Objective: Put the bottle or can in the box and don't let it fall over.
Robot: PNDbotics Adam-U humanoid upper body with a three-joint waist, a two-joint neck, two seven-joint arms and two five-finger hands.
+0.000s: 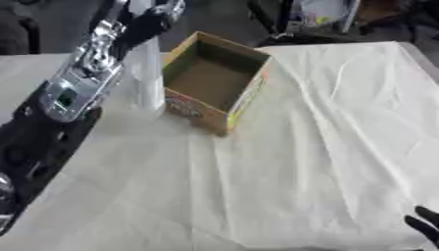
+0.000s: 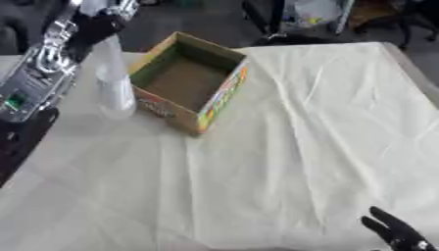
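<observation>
Left eye view: an open, empty brown cardboard box (image 1: 214, 78) sat at 11 o'clock on the table (image 1: 326, 147), which was draped in a wrinkled white cloth. Just beside its left wall stood an upright clear plastic bottle (image 1: 147, 81). The black and silver left hand (image 1: 153, 19), at 11 o'clock, was curled round the bottle's top.

Right eye view: the black right hand (image 2: 396, 233) showed at 5 o'clock, fingers straight and pointing left and slightly up, holding nothing.
</observation>
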